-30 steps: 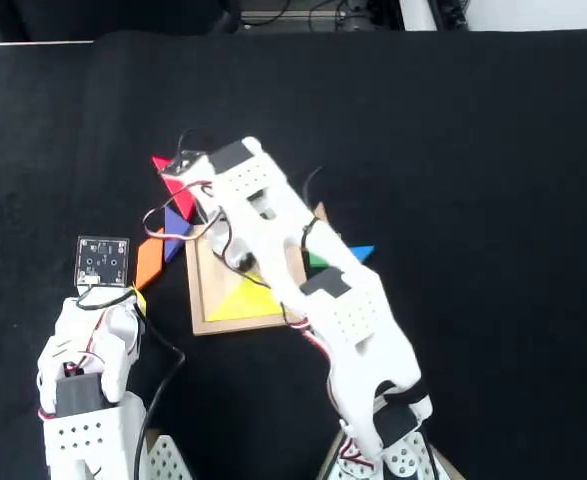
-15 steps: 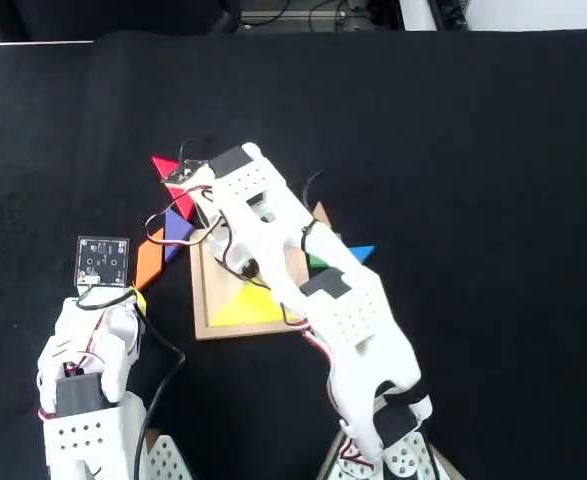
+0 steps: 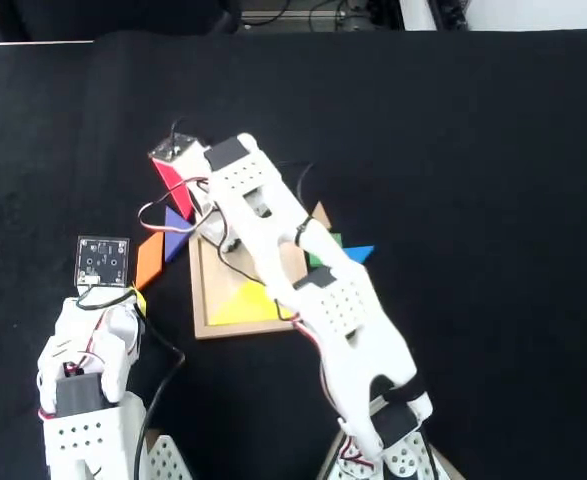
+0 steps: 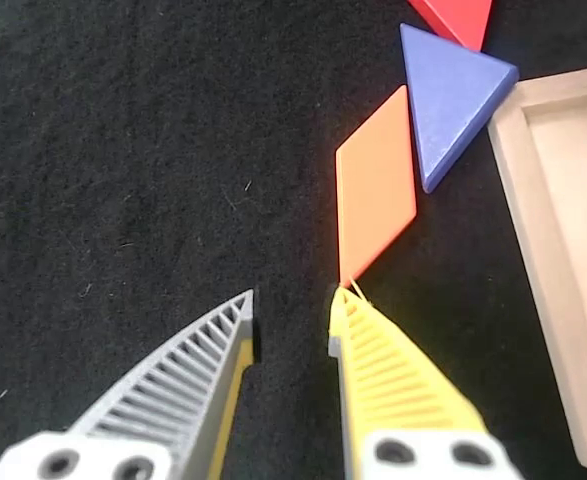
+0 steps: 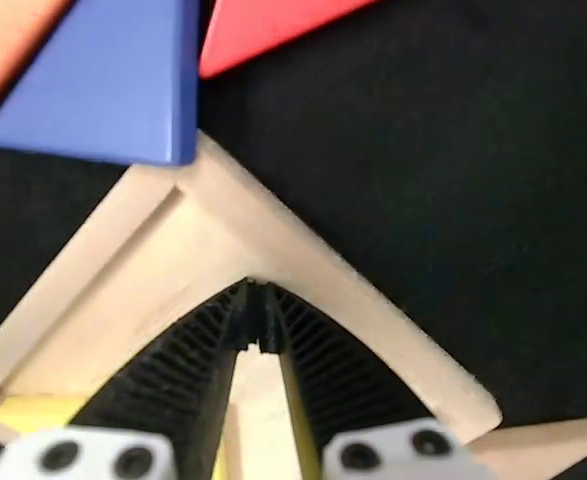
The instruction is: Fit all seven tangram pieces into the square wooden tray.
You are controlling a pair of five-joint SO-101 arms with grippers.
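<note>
While closed, right gripper point(image 5: 260, 320) inside tray point(image 5: 353, 310) corner.

Black cloth point(image 4: 123, 150) over the whole worktop point(image 3: 493, 200), matte and evenly lit. Up close, a fuzzy weave flecked with pale specks. Beyond the far edge, a dim room. Dark cables point(image 3: 303, 14) lying near the middle of that edge. A white surface point(image 3: 543, 12) past the far right corner. A thin pale strip point(image 3: 33, 41) along the far edge toward the left corner.
</note>
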